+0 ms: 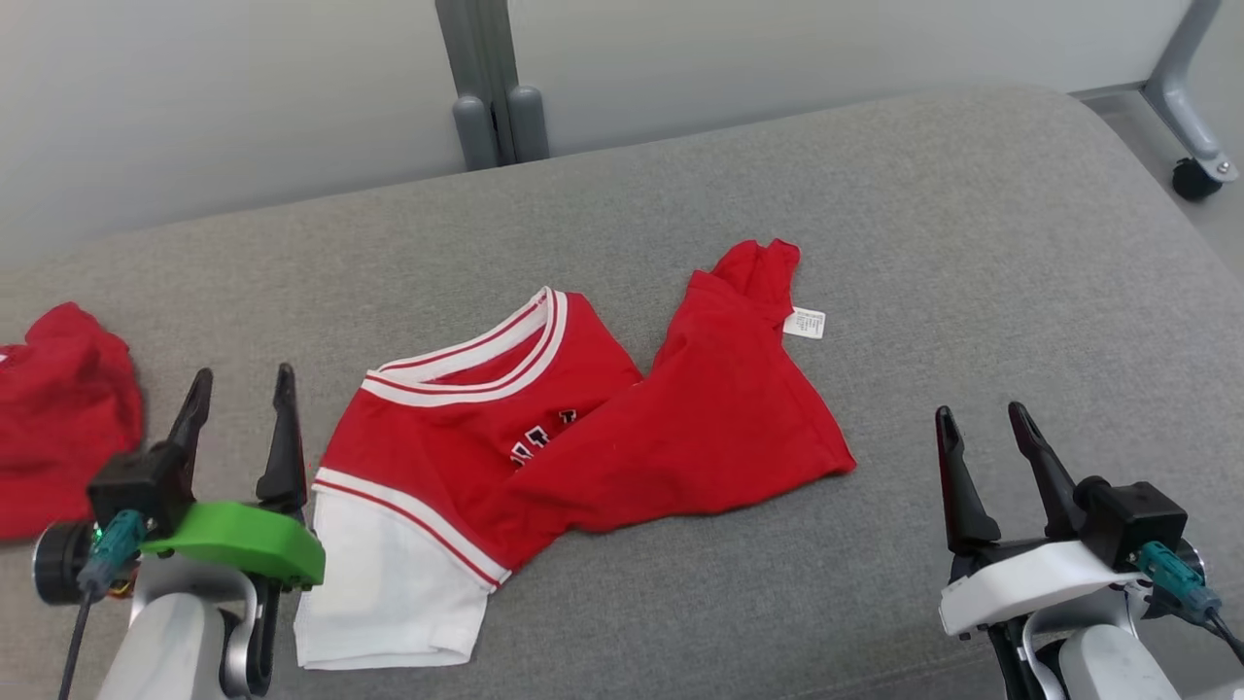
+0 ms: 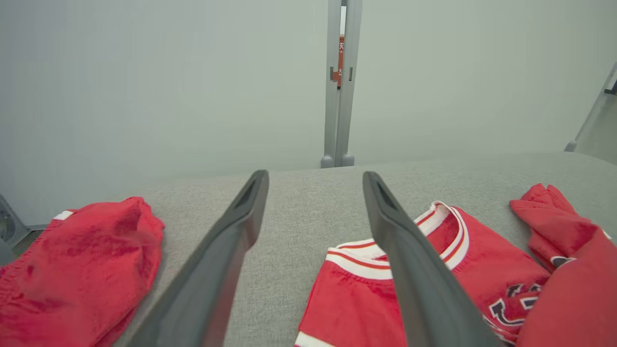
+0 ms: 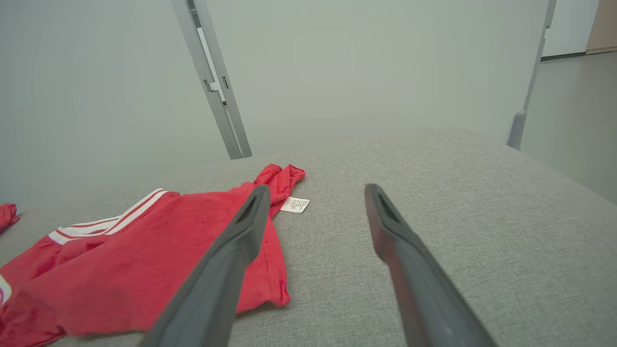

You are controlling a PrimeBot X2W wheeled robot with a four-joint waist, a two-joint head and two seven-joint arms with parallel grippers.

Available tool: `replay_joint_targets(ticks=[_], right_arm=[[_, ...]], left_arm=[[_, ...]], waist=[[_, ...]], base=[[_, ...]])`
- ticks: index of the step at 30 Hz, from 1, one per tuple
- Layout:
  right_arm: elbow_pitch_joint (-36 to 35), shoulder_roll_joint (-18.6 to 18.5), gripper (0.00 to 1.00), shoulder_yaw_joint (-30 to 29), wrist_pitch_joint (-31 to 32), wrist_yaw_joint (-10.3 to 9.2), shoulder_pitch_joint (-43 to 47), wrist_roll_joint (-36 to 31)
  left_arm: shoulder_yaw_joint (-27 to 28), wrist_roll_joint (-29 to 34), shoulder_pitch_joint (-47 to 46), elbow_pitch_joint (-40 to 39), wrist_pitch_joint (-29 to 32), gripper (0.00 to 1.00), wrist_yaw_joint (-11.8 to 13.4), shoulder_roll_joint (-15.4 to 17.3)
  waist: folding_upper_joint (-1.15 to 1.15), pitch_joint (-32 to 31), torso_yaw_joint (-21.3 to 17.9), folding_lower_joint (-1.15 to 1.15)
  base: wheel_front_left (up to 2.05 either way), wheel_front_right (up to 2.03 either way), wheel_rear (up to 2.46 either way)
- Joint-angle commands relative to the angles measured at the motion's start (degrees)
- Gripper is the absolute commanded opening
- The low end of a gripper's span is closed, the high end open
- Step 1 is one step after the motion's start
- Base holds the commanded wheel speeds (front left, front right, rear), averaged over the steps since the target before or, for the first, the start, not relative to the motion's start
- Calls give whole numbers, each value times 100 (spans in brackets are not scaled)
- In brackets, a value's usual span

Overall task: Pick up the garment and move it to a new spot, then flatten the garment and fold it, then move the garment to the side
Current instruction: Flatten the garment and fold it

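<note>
Red-and-white garment (image 1: 583, 428) rumpled, partly doubled over, mid grey cushion (image 1: 972, 243) toward near edge. Left gripper (image 1: 243, 372) just beside its sleeve, fingers apart, holding nothing. Right gripper (image 1: 978, 410) toward near right corner, likewise spread.

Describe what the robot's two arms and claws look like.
Each claw has two long, dark, tapering fingers. The left claw sits on a bright green mount, the right claw on a white mount. Beside each is a black block with a teal plug and a thin dark cable. The forearms are pale grey.
</note>
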Motion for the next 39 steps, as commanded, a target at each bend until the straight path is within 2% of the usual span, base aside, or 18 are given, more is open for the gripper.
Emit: replay_joint_targets(ticks=[1, 8, 14, 17, 19, 21, 29, 39], right_arm=[[-46, -43, 100, 36, -18, -8, 45, 28], [-193, -101, 100, 168, -19, -8, 87, 39], [-263, -125, 100, 234, -19, -9, 183, 23], [-295, -137, 100, 263, -18, -8, 269, 10], [-320, -146, 100, 282, -18, -8, 317, -1], [-327, -144, 100, 301, -19, -8, 378, -4], [-318, -164, 100, 368, -18, -8, 471, -11], [-298, -185, 100, 423, -19, -8, 510, -26]], left_arm=[[177, 81, 229, -188, -17, 100, 6, -21], [866, 437, 1075, -937, -17, 100, -99, -226], [1090, 691, 1636, -1341, -16, 100, -207, -473], [1040, 965, 1838, -1436, -17, 100, -255, -476], [1049, 933, 1957, -1498, -17, 100, -285, -615], [1045, 1019, 2022, -1533, -17, 100, -325, -607], [950, 935, 2058, -1520, -17, 100, -545, -691], [901, 891, 1980, -1376, -17, 100, -612, -668]], waist=[[0, -272, 273, 0], [0, -448, 498, 0], [0, -550, 600, 0], [0, -590, 636, 0], [0, -617, 657, 0], [0, -637, 673, 0], [0, -668, 725, 0], [0, -658, 740, 0]], base=[[0, 0, 0], [0, 0, 0], [0, 0, 0], [0, 0, 0], [0, 0, 0], [0, 0, 0], [0, 0, 0], [0, 0, 0]])
